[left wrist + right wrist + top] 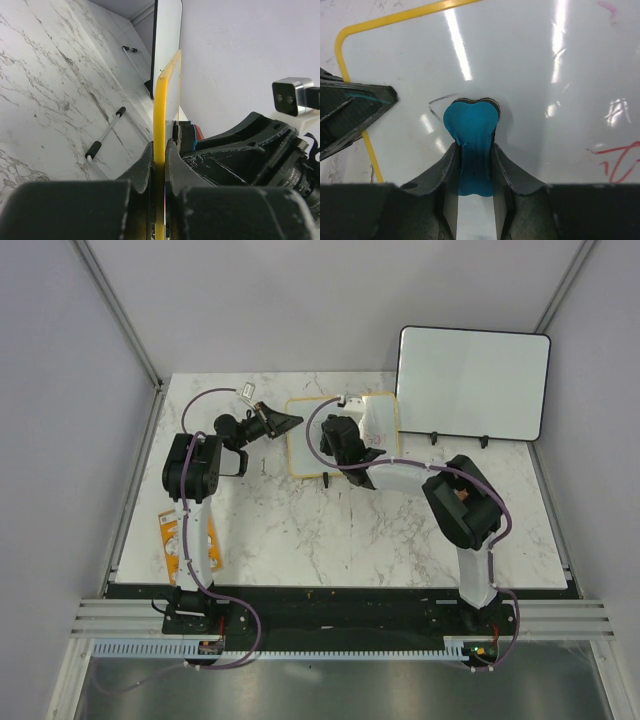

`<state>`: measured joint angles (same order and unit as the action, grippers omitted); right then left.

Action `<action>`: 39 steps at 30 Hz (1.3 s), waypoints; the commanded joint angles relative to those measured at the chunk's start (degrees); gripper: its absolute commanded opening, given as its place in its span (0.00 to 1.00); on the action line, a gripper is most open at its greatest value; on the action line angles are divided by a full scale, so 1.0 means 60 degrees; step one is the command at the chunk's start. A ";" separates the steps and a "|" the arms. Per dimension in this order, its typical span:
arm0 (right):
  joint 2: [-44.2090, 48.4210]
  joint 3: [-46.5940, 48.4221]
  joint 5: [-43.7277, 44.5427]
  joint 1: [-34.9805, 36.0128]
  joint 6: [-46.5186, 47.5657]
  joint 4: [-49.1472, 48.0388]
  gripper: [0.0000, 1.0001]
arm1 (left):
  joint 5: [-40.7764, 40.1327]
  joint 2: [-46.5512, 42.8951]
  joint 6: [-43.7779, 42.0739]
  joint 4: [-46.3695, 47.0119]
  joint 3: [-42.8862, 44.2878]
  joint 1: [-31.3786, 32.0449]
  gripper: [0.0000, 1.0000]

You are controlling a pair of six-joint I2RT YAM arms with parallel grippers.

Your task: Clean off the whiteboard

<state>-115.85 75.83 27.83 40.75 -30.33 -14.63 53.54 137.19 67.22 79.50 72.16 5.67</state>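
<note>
The small yellow-framed whiteboard [310, 440] stands on the marble table at the back centre. My left gripper [288, 423] is shut on its left yellow edge [160, 100]. My right gripper [352, 445] is shut on a blue eraser [471, 125] and presses it on the board's white surface [520, 75]. In the right wrist view red handwriting [620, 160] shows at the right edge of the board, with a faint red mark [607, 7] at the top right. The left gripper's tip [355, 107] shows at the left of that view.
A larger black-framed whiteboard [472, 383] stands upright at the back right on black-footed stands [107, 132]. An orange and white packet [170, 540] lies at the table's left edge beside the left arm. Grey walls enclose the back and sides.
</note>
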 commanded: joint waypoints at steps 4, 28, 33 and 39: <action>-0.0116 -0.2002 0.0679 -0.1488 -0.0263 0.2190 0.00 | 0.1463 -0.0101 -0.1360 0.2628 -0.0162 0.0358 0.02; 0.1570 -0.3528 0.0664 -0.3745 -0.0424 0.1955 0.00 | 0.1507 -0.0188 -0.1433 0.2628 -0.0264 0.0344 0.02; 0.1628 -0.3542 0.0561 -0.3906 -0.0453 0.1955 0.00 | 0.1492 -0.0218 -0.1477 0.2628 -0.0322 0.0329 0.02; 0.1833 -0.3733 0.0605 -0.4082 -0.0395 0.1868 0.00 | 0.1433 -0.0247 -0.1492 0.2628 -0.0381 0.0285 0.02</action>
<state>-101.54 56.84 24.03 20.75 -36.05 -14.15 54.04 136.11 66.26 79.83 71.72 7.20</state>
